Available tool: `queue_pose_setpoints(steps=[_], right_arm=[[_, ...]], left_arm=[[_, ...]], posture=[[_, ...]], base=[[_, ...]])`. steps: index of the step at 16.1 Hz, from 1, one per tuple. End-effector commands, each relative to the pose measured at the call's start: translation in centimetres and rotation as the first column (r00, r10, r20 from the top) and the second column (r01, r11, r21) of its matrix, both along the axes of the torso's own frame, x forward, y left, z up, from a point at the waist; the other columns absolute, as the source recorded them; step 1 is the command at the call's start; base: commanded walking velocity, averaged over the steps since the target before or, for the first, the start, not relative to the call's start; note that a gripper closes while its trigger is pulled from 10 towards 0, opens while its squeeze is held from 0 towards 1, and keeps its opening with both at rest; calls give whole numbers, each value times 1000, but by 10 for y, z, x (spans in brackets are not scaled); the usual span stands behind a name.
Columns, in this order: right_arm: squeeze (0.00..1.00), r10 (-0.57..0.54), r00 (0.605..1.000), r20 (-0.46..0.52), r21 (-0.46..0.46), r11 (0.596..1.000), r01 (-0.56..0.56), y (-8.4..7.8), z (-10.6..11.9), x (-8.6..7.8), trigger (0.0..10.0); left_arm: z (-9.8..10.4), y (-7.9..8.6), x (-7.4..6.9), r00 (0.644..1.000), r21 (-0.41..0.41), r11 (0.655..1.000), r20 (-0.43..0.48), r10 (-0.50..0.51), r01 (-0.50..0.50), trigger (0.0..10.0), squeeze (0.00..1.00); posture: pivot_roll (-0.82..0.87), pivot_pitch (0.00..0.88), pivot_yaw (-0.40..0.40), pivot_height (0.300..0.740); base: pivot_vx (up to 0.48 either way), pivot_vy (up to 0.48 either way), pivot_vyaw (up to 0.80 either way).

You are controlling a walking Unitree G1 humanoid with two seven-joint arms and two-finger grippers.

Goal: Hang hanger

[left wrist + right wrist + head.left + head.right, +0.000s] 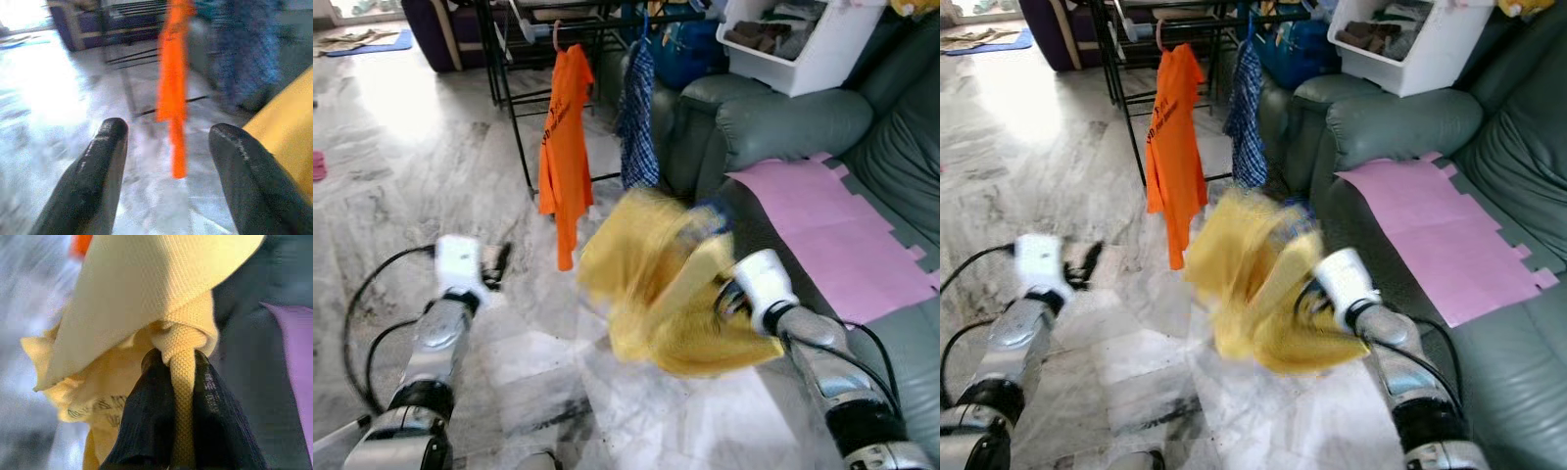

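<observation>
Nearest, right claw (171, 396) clamped on yellow shirt (656, 284), blurred, held low right. Left claw (168, 166) apart, empty, low left. Farther, rack (509, 98) with orange shirt (565, 147): ahead, slightly left, nearer left arm.

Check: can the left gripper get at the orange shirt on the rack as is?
Probably yes. The left gripper is open and empty, and the orange shirt hangs ahead over bare floor; the yellow shirt sits off to its right.
</observation>
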State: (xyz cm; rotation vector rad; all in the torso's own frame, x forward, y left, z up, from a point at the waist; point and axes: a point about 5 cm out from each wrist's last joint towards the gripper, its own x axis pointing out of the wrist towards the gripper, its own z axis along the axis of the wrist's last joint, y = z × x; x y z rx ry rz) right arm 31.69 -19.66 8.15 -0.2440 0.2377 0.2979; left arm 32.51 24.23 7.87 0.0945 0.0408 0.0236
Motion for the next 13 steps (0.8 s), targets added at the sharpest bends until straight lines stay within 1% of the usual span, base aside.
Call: queue_pose_setpoints(steps=[1, 2, 3, 4, 5, 7, 8, 9, 10, 11, 12, 13], right_arm=[[0, -123, 990, 71, 74, 990, 118, -13, 7, -6, 0], [0, -178, 982, 69, 125, 978, 168, -12, 2, -13, 0], [0, -202, 977, 66, 161, 969, 190, -9, -1, -18, 627], [0, -217, 974, 72, 165, 965, 203, -3, -4, -22, 10000], [0, -240, 968, 77, 195, 955, 222, 0, -5, -25, 10000], [0, -270, 960, 78, 210, 945, 249, 3, -7, -27, 10000], [0, -299, 952, 72, 235, 932, 275, 4, -7, -29, 10000], [0, -305, 950, 70, 240, 929, 280, 5, -7, -30, 10000], [0, -306, 950, 70, 246, 928, 280, 5, -7, -30, 10000], [0, -305, 950, 71, 248, 928, 280, 5, -7, -30, 10000], [0, -310, 948, 72, 247, 926, 284, 2, -6, -30, 10000], [0, -316, 946, 70, 246, 925, 291, 0, -7, -30, 10000]], left_arm=[[-5, 12, -6, 997, -56, 996, -8, 75, -76, 10000, 1000], [-6, 17, -10, 996, -72, 993, -8, 92, -92, 10000, 1000], [-8, 20, -12, 995, -70, 992, -8, 102, -102, 10000, 1000], [-10, 20, -13, 994, -83, 991, -17, 105, -106, 10000, 1000], [-12, 17, -14, 995, -98, 991, -20, 93, -95, 10000, 1000], [-13, 9, -14, 998, -64, 996, -13, 54, -54, 10000, 1000], [-14, 5, -15, 999, -51, 998, -5, 32, -32, 10000, 1000], [-14, 4, -15, 1000, -47, 999, -4, 23, -23, 10000, 1000], [-14, 2, -18, 1000, -16, 1000, 1, -15, 15, 10000, 1000], [-14, 2, -19, 1000, -8, 1000, 7, -24, 24, 10000, 1000], [-10, 3, -19, 998, 13, 998, 10, -61, 60, 10000, 1000], [-6, 6, -21, 995, 51, 993, 5, -103, 103, 10000, 1000]], posture=[[28, 18, -79, 740], [31, 15, -82, 740], [32, 12, -81, 740], [34, 9, -82, 740], [37, 3, -85, 740], [43, 0, -87, 740], [46, 0, -87, 740], [48, 0, -87, 740], [57, 0, -86, 740], [58, 0, -86, 740], [62, 0, -86, 740], [75, 0, -87, 740]], base=[[0, 0, 0], [0, 0, 0], [0, 0, 0], [0, 0, 0], [0, 0, 0], [0, 0, 0], [0, 0, 0], [0, 0, 0], [259, 0, 0], [259, 0, 0], [285, 0, 0], [270, 0, 0]])
